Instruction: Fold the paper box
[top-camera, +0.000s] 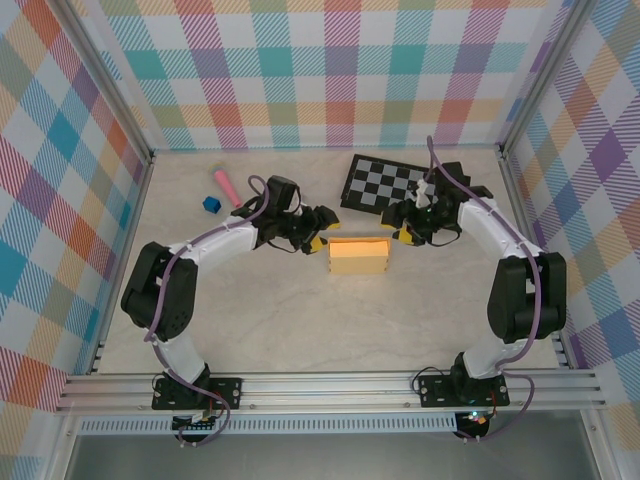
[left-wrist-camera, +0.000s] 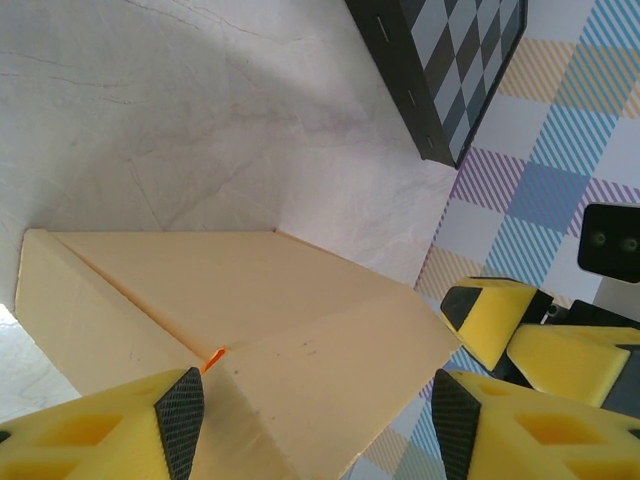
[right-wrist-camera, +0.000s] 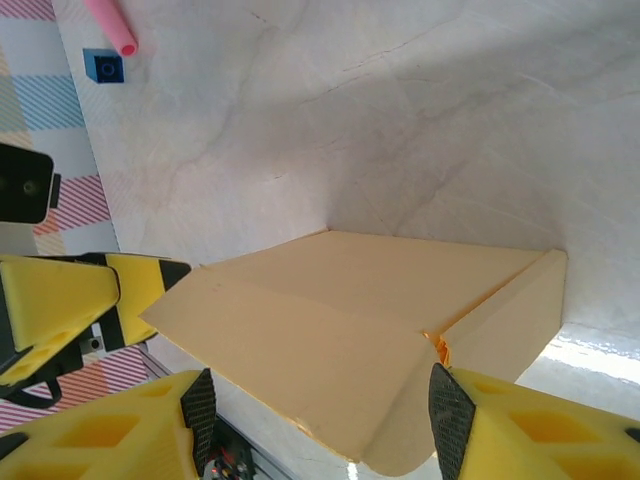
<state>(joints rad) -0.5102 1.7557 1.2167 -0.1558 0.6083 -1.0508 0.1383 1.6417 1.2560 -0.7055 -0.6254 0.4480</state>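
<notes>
Left claw (top-camera: 316, 240) spread | right claw (top-camera: 404, 236) spread | paper box (top-camera: 359, 255) open, between both

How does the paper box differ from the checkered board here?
The paper box is plain yellow-orange; the checkered board has black-and-white squares. The box lies square to the edges of the table; the board sits skewed. The box is mid-table; the board lies farther back. Both are rectangles on the table.
</notes>
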